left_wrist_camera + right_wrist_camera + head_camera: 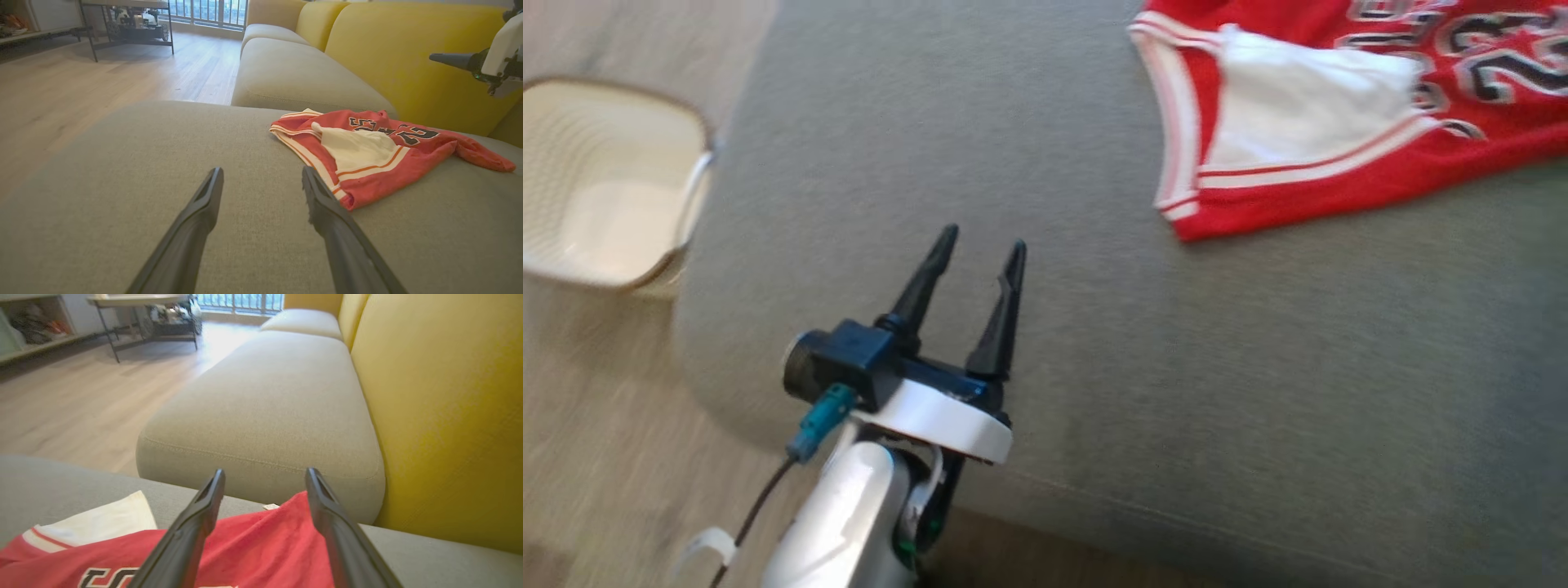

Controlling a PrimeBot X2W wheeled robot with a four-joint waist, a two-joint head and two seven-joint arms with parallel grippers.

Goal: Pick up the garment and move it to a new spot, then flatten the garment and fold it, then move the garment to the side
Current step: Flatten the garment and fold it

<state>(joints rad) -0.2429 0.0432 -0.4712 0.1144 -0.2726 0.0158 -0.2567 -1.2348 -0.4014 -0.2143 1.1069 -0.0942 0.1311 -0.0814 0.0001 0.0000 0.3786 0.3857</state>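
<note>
The garment is a red jersey with white trim and black numbers. It lies crumpled on the grey sofa seat at the upper right, part of its white lining turned out. My left gripper hovers open over bare cushion, down and left of the jersey, holding nothing. In the left wrist view its fingers point past the garment's near hem. My right gripper stands open well above the garment, nothing between its fingers. One dark finger of the right arm shows high above the jersey.
A cream woven basket stands on the wooden floor left of the seat. Yellow backrests rise behind the garment. A second grey cushion lies beyond it. A dark-legged table stands far across the floor.
</note>
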